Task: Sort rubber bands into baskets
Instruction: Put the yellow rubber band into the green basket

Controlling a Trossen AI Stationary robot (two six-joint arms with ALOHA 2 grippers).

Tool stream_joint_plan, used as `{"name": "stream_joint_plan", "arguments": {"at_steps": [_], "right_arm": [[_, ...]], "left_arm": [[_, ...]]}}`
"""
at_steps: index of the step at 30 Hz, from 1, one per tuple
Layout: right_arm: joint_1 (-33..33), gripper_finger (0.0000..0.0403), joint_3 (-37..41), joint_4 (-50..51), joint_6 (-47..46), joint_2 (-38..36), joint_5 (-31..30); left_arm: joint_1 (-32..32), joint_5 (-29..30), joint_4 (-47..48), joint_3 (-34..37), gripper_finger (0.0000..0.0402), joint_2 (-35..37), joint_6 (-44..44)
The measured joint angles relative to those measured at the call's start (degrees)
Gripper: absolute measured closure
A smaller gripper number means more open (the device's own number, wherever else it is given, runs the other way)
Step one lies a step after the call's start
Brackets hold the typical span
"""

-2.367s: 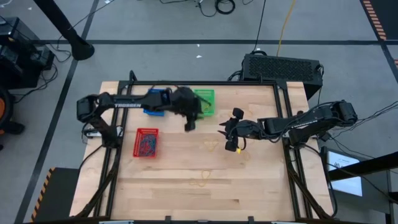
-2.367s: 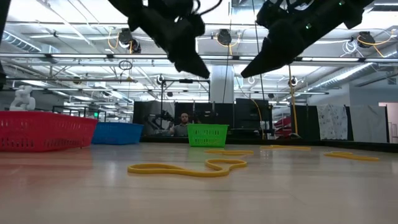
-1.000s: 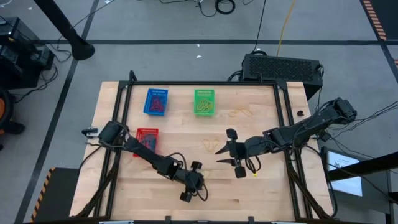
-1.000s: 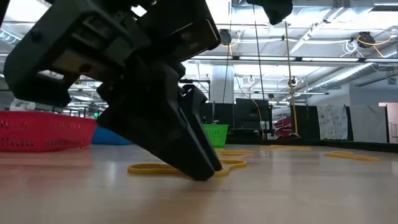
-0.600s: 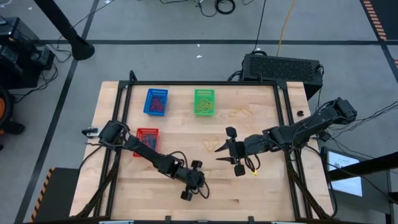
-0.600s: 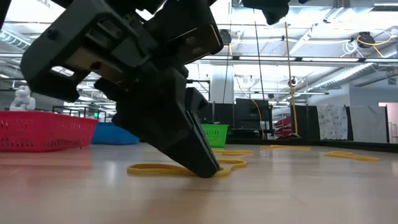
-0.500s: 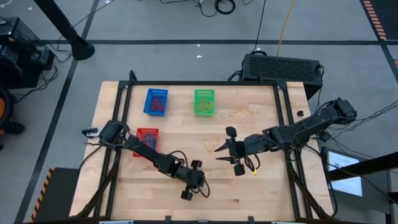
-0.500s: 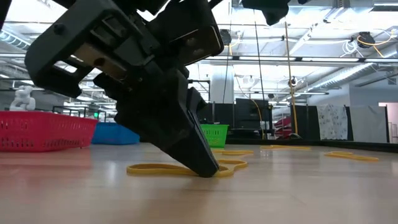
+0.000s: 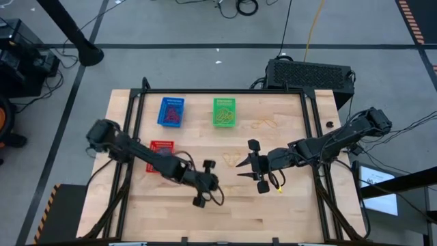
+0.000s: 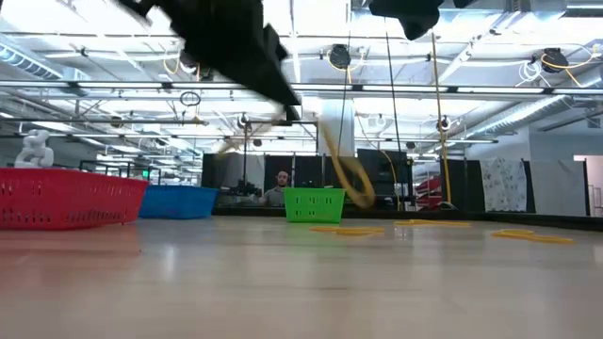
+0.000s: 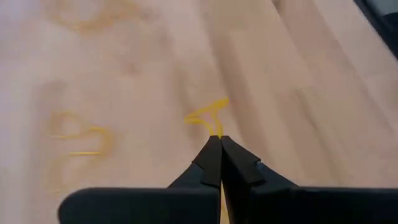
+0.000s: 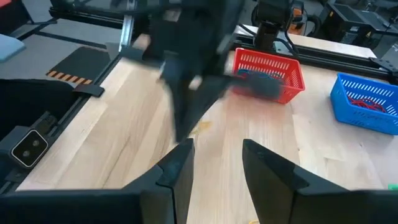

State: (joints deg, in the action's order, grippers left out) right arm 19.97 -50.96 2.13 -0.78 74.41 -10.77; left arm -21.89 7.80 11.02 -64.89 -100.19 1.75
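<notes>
No readable writing or labels now. Left gripper [image 11: 219, 144] pinched tight on a yellow rubber band [image 11: 208, 118], which hangs off the table [image 9: 287, 212]; a second ago that band lay flat with the gripper pressed down on it. Right gripper [image 12: 217, 163] waits mid-table, fingers narrowly apart, unchanged. Red basket [image 9: 161, 156], blue basket [image 9: 171, 111] and green basket [image 9: 224, 111] hold bands, colours hard to tell.
</notes>
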Motion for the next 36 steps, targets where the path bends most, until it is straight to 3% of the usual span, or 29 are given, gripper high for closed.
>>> {"name": "stream_joint_plan", "arguments": {"at_steps": [7,16,20,26,31,36], "right_arm": [[0.0,0.0273,0.0,3.73,-3.26,0.0,0.03],[0.02,0.0273,0.02,12.34,-13.09,0.0,0.05],[0.47,0.0273,0.02,19.53,-19.53,0.06,-0.53],[3.09,0.0273,0.11,30.15,-28.15,0.62,-8.52],[5.1,0.0273,0.11,35.6,-33.21,0.74,-10.9],[6.08,0.0273,1.72,37.23,-34.27,0.74,-14.41]], "left_arm": [[5.2,4.92,3.09,-0.12,0.04,8.95,-6.95],[22.16,6.25,4.17,-0.12,0.04,11.18,-12.65],[31.29,1.74,2.01,-0.1,0.04,10.21,-12.67],[41.86,-6.8,-5.81,-0.1,0.0401,6.66,-11.1],[46.12,-12.39,-13.87,-0.23,0.0401,1.57,-5.29],[47.51,-12.72,-16.84,-0.12,0.0401,-3.61,-3.95]]}}
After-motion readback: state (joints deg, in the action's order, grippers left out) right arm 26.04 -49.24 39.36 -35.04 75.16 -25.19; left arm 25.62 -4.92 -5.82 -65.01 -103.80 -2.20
